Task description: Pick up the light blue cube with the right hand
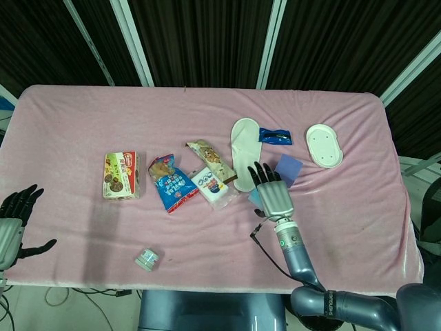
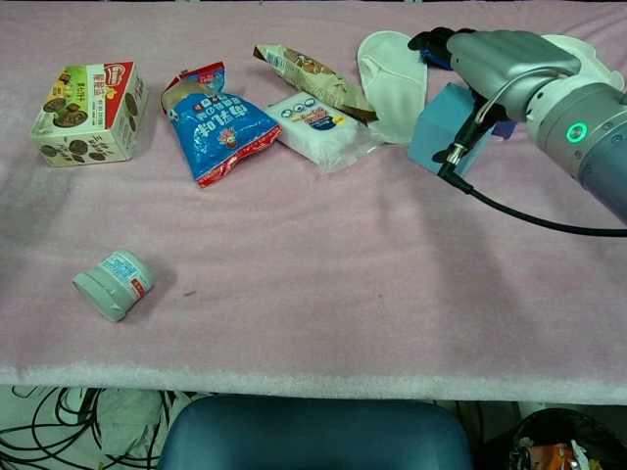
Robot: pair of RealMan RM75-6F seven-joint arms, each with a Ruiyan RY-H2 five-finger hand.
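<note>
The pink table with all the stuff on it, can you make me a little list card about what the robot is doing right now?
target: light blue foam cube, on the pink cloth table
right robot hand: over the cube, fingers spread, grasp not visible
left robot hand: open, off the table's left edge
behind cube: purple foam block
left of cube: white slipper
near front edge: small pale green jar

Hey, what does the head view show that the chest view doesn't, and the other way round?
Only the head view shows the left hand at the table's near left edge, the dark curtains behind, and the purple cube in plain view. Both views show the chair back and cables under the table. Both show the right hand over the light blue cube, the white slipper, the snack packets and the small jar.
</note>
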